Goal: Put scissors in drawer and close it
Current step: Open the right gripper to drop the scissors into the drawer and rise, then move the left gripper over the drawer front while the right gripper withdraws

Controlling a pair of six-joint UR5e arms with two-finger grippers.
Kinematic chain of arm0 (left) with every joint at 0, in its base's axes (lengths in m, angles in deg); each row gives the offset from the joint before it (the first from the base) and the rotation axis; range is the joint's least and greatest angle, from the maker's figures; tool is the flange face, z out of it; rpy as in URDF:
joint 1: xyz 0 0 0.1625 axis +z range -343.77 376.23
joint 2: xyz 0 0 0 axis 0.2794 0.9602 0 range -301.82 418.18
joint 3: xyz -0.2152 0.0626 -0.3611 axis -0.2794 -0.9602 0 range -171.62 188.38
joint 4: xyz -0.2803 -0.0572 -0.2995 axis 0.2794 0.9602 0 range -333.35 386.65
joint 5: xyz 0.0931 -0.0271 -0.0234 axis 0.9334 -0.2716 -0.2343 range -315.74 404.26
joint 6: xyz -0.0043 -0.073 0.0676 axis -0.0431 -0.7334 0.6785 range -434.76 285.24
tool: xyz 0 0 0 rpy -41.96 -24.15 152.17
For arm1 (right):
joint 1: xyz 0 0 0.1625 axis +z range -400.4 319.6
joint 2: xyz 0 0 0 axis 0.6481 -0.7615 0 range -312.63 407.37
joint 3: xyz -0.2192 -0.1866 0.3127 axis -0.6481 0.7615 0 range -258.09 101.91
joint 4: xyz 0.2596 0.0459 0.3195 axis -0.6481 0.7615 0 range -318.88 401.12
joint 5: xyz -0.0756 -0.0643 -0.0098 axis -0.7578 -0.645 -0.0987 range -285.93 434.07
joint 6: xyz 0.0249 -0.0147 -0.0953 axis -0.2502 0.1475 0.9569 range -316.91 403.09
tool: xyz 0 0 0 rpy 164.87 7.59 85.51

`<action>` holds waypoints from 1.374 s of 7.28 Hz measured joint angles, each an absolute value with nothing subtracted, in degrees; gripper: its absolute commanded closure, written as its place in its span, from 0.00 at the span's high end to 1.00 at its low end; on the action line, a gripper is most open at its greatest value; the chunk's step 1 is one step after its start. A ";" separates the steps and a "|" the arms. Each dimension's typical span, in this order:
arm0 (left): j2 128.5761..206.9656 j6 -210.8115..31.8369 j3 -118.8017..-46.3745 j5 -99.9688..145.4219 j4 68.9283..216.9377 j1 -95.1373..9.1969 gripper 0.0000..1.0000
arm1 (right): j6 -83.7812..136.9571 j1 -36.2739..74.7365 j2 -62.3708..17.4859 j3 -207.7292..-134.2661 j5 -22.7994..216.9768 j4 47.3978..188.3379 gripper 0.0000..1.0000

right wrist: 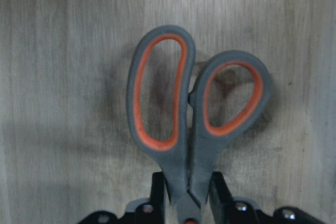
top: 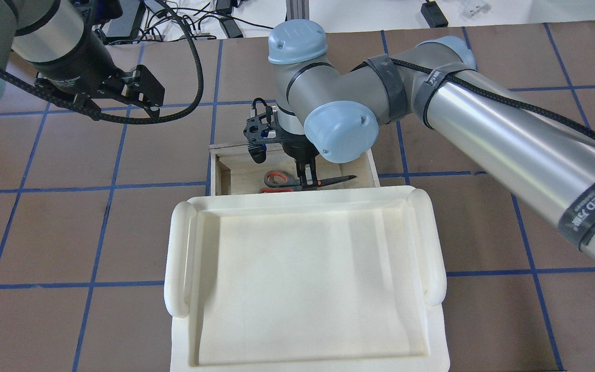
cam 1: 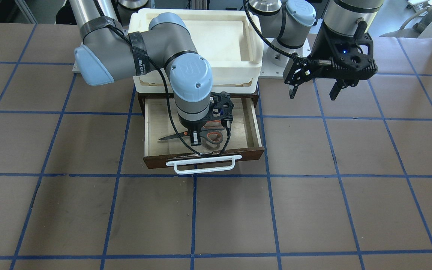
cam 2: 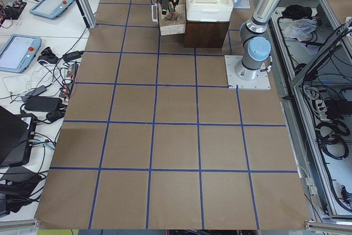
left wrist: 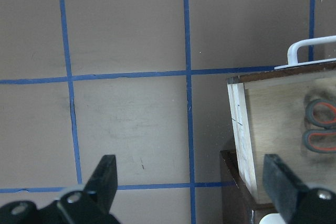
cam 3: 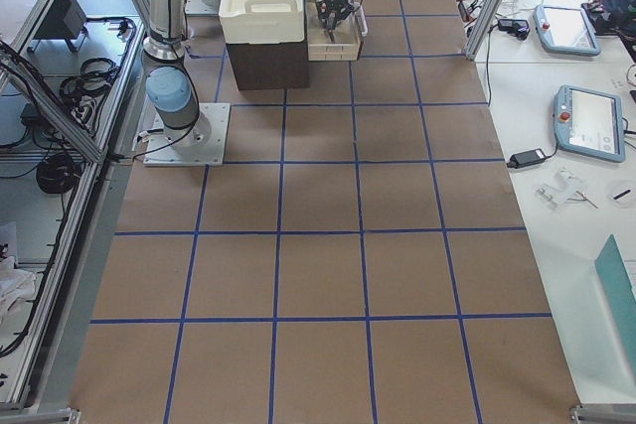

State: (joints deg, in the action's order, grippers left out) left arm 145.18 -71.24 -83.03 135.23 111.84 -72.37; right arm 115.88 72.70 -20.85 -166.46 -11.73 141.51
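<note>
The scissors (cam 1: 214,137) have grey handles lined orange and lie in the open wooden drawer (cam 1: 159,123), blades pointing to the robot's right. My right gripper (cam 1: 197,140) reaches down into the drawer and is shut on the scissors near the pivot. In the right wrist view the fingers (right wrist: 157,195) press both sides of the scissors (right wrist: 181,156), which are at or just above the drawer floor. My left gripper (cam 1: 313,93) is open and empty, above the table beside the drawer. The left wrist view shows the drawer (left wrist: 273,114) and the scissors' handles (left wrist: 320,124).
A white plastic tray (cam 1: 253,48) sits on the dark cabinet (cam 3: 266,65) above the drawer and overhangs its back part (top: 178,258). The drawer's white bar handle (cam 1: 201,165) faces away from the robot. Brown table with blue grid lines all around.
</note>
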 measured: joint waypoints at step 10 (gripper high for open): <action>155.13 -72.14 -77.49 134.63 104.55 -79.19 1.00 | 65.62 54.07 -32.00 -165.42 -12.89 147.46 1.00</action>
State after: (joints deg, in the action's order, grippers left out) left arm 155.13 -72.14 -77.49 134.63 104.55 -79.19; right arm 65.62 54.07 -32.00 -165.42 -12.89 147.46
